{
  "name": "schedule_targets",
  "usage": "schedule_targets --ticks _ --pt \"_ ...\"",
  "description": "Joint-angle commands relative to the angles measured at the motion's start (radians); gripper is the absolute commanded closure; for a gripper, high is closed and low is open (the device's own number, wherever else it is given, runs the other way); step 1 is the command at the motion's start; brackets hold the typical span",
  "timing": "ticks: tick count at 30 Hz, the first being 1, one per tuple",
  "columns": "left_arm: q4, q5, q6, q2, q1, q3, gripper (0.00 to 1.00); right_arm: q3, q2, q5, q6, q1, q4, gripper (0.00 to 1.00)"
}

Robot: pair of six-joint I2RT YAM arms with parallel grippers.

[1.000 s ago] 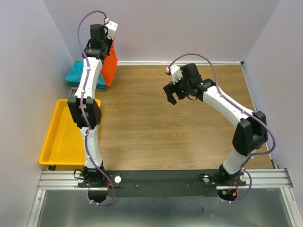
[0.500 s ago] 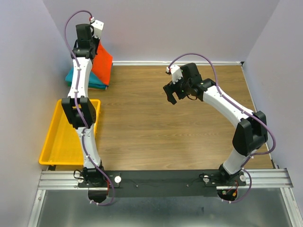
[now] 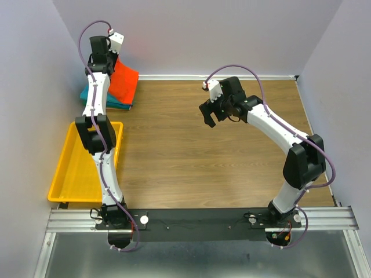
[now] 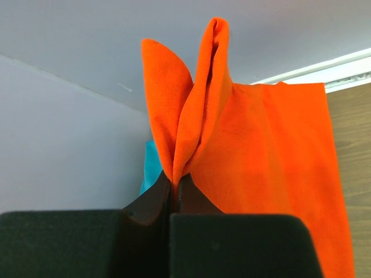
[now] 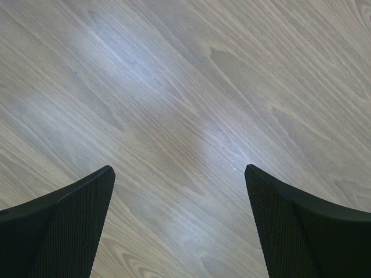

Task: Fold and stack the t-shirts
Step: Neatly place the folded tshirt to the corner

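Lilac walls [image 3: 232,35] close in on three sides of a wood-grain table [image 3: 191,156], and we see two white-and-black arms rising from a metal rail [image 3: 203,217] at its near edge.

We find the left arm [image 3: 95,110] stretched tall into the far left corner. From above it crosses the inner rim of a yellow tray [image 3: 66,174] that sits along the table's left side, and it hides part of that rim. The right arm [image 3: 278,130] bends in from the right side towards the middle of the table, well apart from the cloth.

We see the orange t-shirt [image 3: 124,84] hanging in that far left corner, lifted off the table and draped down in front of the wall. Under it and behind the left arm lies the teal t-shirt [image 3: 120,104], flat on the table just beyond the tray. The arm and the orange cloth cover much of it. We cannot tell whether the orange hem touches the teal one.

From the wrist we see the left gripper [image 4: 174,186] with its fingers pressed together on a bunched fold of the orange t-shirt. The fold stands up in two lobes past the tips, and the rest falls away to the right. A sliver of teal shows beside it. The right gripper [image 3: 211,120] hangs over bare wood with its fingers spread wide and nothing between them.
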Motion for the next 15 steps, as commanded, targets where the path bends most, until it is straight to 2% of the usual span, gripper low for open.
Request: schedule_targets --ticks 1,15 --pt "0.071 -0.004 0.032 0.029 0.023 0.046 1.00 0.030 0.019 -0.014 0.008 -0.001 -0.026 0.00" --pt "0.129 -0.090 0.098 0.067 0.071 0.011 1.00 0.039 0.033 -0.013 0.007 -0.002 -0.034 0.00"
